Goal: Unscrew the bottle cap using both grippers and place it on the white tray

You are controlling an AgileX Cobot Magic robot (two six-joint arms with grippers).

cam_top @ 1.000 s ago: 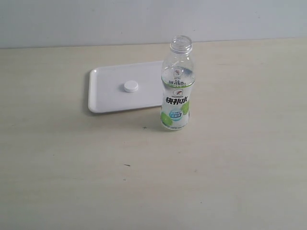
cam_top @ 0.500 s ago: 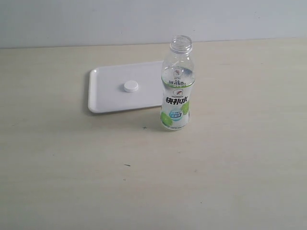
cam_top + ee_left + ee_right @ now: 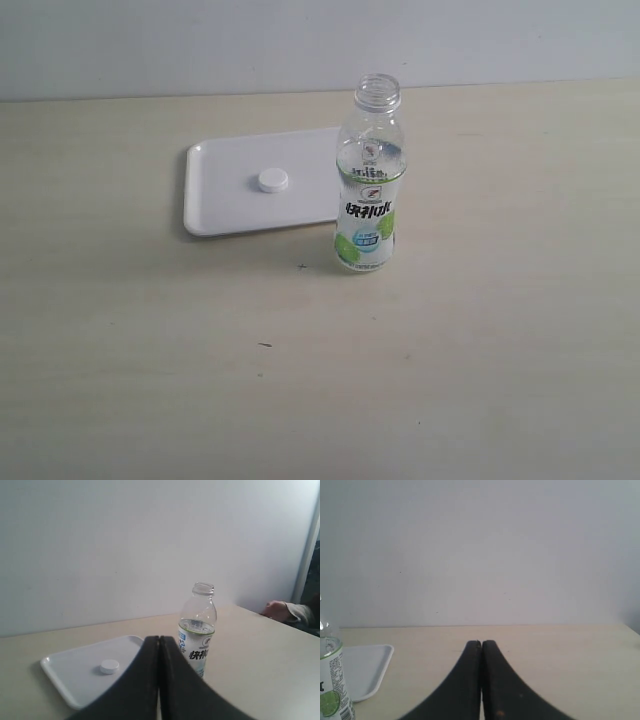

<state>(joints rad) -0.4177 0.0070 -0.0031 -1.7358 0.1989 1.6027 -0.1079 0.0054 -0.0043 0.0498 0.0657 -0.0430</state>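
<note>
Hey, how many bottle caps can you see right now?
1. The bottle cap lies near the middle of the white tray, apart from the open bottle standing by the tray's right end in the exterior view. No other cap shows in any view.

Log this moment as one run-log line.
bottle cap: off, lying on white tray | bottle: upright, open-necked, beside tray | left gripper: shut, empty | right gripper: shut, empty | stage: cap placed
</note>
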